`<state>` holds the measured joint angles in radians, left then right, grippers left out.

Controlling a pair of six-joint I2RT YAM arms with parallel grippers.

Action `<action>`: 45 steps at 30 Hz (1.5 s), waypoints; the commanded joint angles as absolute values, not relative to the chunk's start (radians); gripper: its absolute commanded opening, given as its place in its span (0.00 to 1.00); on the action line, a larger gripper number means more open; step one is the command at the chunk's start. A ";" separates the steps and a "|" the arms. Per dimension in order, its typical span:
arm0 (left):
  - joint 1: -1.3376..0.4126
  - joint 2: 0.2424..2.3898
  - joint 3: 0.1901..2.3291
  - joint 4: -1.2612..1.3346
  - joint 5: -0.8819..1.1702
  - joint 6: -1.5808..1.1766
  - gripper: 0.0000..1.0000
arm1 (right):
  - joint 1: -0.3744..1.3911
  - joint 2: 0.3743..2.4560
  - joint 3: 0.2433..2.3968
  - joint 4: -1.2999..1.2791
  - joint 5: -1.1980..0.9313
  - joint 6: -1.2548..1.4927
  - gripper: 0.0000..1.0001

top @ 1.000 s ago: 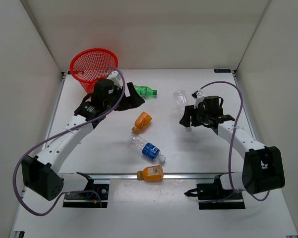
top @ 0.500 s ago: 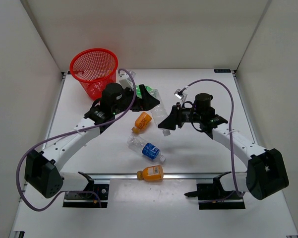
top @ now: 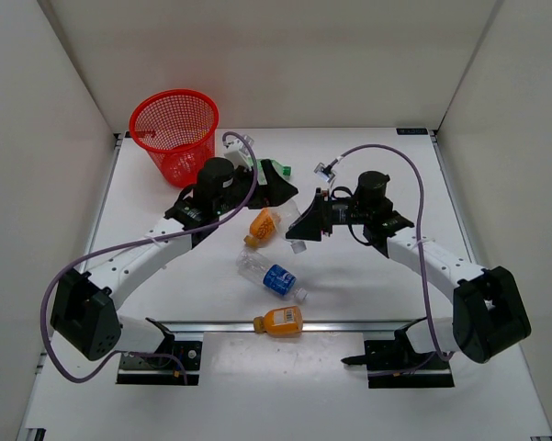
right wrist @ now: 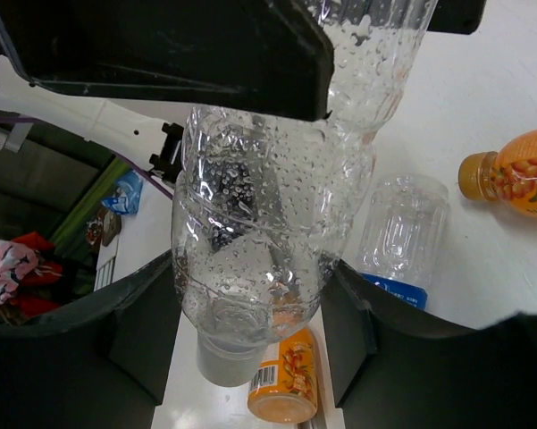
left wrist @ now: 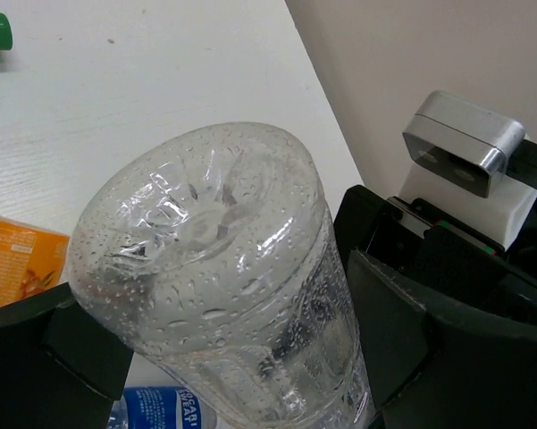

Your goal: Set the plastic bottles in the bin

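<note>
The round red mesh bin (top: pixel 174 129), tapering to its base, stands at the table's far-left corner with no bottle visible in it. The left gripper (top: pixel 277 186) is spread wide, its black fingers either side of the dimpled, droplet-beaded base of the plain clear bottle (left wrist: pixel 205 259). Behind it only the cap end of the green bottle (top: pixel 282 170) shows. On the white table lie a labelled orange bottle (top: pixel 264 225), the clear blue-labelled bottle (top: pixel 274 277) and, against the metal rail (top: pixel 202 325), a second orange bottle (top: pixel 280 321). The right gripper (top: pixel 305 223) is clamped on the clear bottle near its neck, holding it off the table. A second earlier the arms were well apart, left beside the bin, right further right; the loose bottles have not shifted.
</note>
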<state>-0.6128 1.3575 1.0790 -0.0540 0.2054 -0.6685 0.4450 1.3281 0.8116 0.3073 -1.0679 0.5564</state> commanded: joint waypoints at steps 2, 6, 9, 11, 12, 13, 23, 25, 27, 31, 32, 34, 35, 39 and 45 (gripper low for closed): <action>-0.606 1.347 1.045 -0.011 0.236 -0.683 0.94 | 0.465 1.342 0.833 0.462 -1.126 0.592 0.15; -0.614 1.364 1.055 0.020 0.252 -0.684 0.63 | 0.480 1.391 0.850 0.421 -1.105 0.578 0.38; -0.601 1.356 1.074 0.000 0.215 -0.667 0.47 | 0.459 1.396 0.868 0.370 -1.088 0.545 0.49; -0.580 1.348 1.088 -0.049 0.190 -0.643 0.45 | 0.439 1.381 0.883 0.348 -1.072 0.545 0.60; -0.565 1.351 1.110 -0.067 0.172 -0.621 0.46 | 0.427 1.375 0.884 0.344 -1.069 0.534 0.69; -0.543 1.354 1.136 -0.081 0.157 -0.612 0.46 | 0.405 1.370 0.893 0.330 -1.066 0.532 0.79; -0.335 1.514 1.454 -0.037 -0.529 -0.428 0.43 | 0.281 1.304 0.983 -0.204 -0.729 0.244 0.99; -0.321 1.595 1.512 0.062 -0.691 -0.384 0.43 | 0.273 1.324 1.012 -0.270 -0.651 0.197 0.99; -0.314 1.655 1.552 0.156 -0.799 -0.338 0.43 | 0.272 1.351 1.046 -0.333 -0.603 0.178 0.99; -0.278 1.749 1.583 0.413 -0.977 -0.282 0.44 | 0.264 1.408 1.065 -0.374 -0.601 0.135 0.99; -0.276 1.755 1.548 0.520 -1.029 -0.266 0.44 | 0.253 1.425 1.069 -0.380 -0.612 0.133 0.99; -0.279 1.801 1.551 0.654 -1.107 -0.203 0.42 | 0.241 1.443 1.062 -0.382 -0.614 0.135 1.00; -0.276 1.836 1.560 0.735 -1.153 -0.140 0.42 | 0.242 1.445 1.075 -0.388 -0.609 0.130 0.99; -0.262 1.931 1.658 0.796 -1.210 -0.026 0.47 | 0.250 1.482 1.095 -0.400 -0.580 0.132 0.99; -0.230 1.919 1.700 0.535 -1.100 -0.127 0.99 | 0.302 1.537 1.140 -0.403 -0.519 0.156 0.99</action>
<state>-0.2512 1.9842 1.6428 0.6289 -1.1362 -0.1020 0.2680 1.5116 1.0767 -0.4095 -0.5694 0.1539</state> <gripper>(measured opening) 0.984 0.991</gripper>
